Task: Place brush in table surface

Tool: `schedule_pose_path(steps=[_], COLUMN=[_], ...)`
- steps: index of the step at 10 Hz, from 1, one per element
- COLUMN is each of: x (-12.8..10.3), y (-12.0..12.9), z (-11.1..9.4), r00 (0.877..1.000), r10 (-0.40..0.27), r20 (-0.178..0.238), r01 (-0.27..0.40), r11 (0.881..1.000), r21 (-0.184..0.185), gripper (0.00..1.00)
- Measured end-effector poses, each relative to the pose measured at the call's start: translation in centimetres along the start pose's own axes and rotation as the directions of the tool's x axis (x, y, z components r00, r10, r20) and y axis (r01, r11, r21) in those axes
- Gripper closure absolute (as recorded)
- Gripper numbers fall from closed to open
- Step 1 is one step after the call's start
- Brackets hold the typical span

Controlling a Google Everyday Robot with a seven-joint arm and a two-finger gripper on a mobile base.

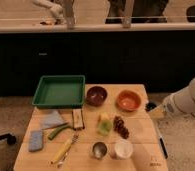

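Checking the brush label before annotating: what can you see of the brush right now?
The brush is a long slim utensil with a dark handle; its pale end points toward the far side. It hangs in the air from the gripper, by the right edge of the wooden table, roughly parallel to that edge, right of the white cup. Only the gripper touches it. The gripper hangs at its far end, off the table's right side, holding it.

One gripper (152, 107) holding one brush hangs at the tabletop's (141, 135) right edge. On it: one green tray (59, 91), two bowls, one dark (96, 95), one orange (128, 100), two cups (99, 149), one yellow-handled utensil (64, 149), one blue sponge (36, 140).
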Motion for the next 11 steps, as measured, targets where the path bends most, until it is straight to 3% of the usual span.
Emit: schedule_pose_path(steps=[4, 11], x=[-0.5, -2.4], y=[-0.2, -1.0], z=[0.8, 5.9], r00=[1.000, 0.994], r10=[0.007, 0.029], r20=[-0.015, -0.108], r01=[-0.007, -0.030], r11=[1.000, 0.999], r21=[0.005, -0.014], gripper=[1.00, 1.00])
